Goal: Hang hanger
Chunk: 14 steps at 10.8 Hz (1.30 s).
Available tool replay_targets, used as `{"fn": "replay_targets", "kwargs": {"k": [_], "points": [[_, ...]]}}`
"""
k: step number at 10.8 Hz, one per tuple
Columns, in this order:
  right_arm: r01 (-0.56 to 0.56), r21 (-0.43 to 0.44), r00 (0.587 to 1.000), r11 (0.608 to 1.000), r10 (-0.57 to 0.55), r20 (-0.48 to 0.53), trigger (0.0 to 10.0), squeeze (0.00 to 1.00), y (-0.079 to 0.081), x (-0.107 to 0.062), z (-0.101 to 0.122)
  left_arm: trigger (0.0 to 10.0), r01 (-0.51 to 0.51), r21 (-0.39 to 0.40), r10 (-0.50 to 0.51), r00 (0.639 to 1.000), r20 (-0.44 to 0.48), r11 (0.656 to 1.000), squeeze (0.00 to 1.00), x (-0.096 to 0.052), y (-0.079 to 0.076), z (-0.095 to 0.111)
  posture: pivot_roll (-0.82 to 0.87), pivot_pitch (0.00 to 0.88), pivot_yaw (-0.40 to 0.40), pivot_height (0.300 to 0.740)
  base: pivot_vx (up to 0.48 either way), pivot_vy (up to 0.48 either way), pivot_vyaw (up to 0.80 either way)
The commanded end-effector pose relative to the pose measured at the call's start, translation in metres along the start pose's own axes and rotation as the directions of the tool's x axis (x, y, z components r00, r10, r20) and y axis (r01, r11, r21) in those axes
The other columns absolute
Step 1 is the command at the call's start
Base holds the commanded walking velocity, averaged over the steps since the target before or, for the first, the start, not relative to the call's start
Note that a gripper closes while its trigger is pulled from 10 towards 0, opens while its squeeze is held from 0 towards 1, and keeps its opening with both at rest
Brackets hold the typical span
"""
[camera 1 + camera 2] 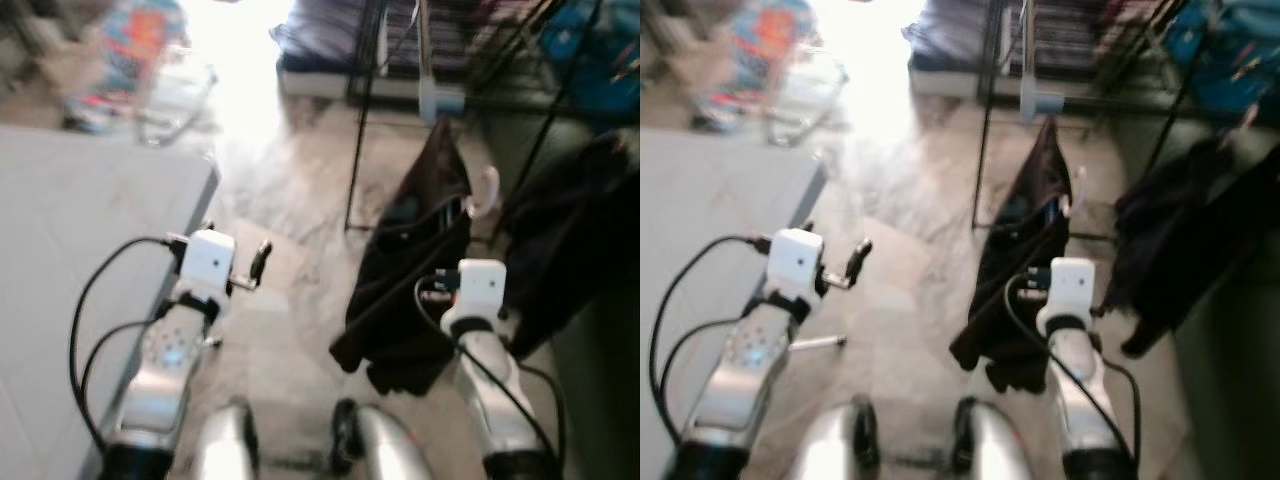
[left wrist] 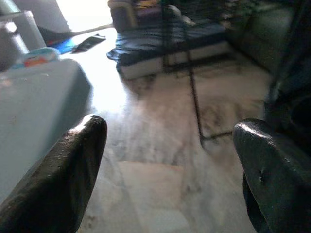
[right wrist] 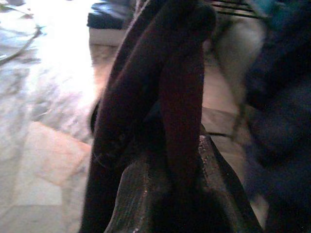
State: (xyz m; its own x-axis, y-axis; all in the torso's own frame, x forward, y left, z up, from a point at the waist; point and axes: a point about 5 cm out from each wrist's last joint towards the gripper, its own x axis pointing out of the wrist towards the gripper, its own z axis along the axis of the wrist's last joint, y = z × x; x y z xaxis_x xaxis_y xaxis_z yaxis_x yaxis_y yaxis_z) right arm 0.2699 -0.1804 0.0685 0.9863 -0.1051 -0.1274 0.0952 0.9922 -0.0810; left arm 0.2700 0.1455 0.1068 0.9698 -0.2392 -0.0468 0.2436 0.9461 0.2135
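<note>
A dark garment (image 1: 410,270) on its hanger (image 1: 487,192) is held up on the right, pinched between the fingers of the right gripper (image 3: 182,170), just near of the black rack (image 1: 365,110). The left gripper (image 2: 170,165) is held low on the left with its fingers spread and nothing between them. The views are blurred. The hook should be lifted clear above the rail and lowered squarely, with the garment kept off the floor (image 1: 290,200).

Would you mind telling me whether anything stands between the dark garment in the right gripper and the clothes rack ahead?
Nothing visible does. The right gripper is shut on the dark garment, which hangs just before the black clothes rack. Only bare floor lies between. Another dark garment hangs off to the right.
</note>
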Motion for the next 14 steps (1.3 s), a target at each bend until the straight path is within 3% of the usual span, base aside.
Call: {"fn": "replay_targets", "kwargs": {"k": [1, 9, 12, 14], "points": [[0.042, 0.007, 0.998, 0.999, -0.042, 0.046, 10.0, 0.0, -0.008, 0.0013, 0.0109, 10.0, 0.0, 0.011, 0.0, 1.0, 0.001, 1.0, 0.0, 0.0021, -0.0003, 0.0019, -0.02, 0.125, -0.048, 0.74, -0.281, 0.0, 0.0], [0.041, 0.009, 0.999, 0.999, -0.041, 0.033, 10.0, 0.0, -0.003, 0.0073, 0.0114, 10.0, 0.019, 0.014, -0.019, 1.0, 0.019, 1.0, 0.0, 0.0057, -0.0035, 0.0039, -0.01, 0.121, -0.047, 0.74, -0.034, 0.0, 0.0], [0.035, 0.011, 0.999, 0.999, -0.035, 0.027, 10.0, 0.0, -0.0018, 0.009, 0.0107, 10.0, 0.028, 0.011, -0.028, 1.0, 0.011, 1.0, 0.0, 0.0051, -0.0052, 0.0025, -0.01, 0.121, -0.048, 0.74, 0.0, 0.0, -0.8], [0.032, 0.011, 0.999, 0.999, -0.032, 0.027, 10.0, 0.0, -0.001, 0.0087, 0.0107, 10.0, 0.033, 0.01, -0.033, 0.999, 0.009, 0.999, 0.0, 0.0052, -0.0062, 0.002, -0.01, 0.127, -0.047, 0.74, 0.0, -0.124, 0.0]]}}
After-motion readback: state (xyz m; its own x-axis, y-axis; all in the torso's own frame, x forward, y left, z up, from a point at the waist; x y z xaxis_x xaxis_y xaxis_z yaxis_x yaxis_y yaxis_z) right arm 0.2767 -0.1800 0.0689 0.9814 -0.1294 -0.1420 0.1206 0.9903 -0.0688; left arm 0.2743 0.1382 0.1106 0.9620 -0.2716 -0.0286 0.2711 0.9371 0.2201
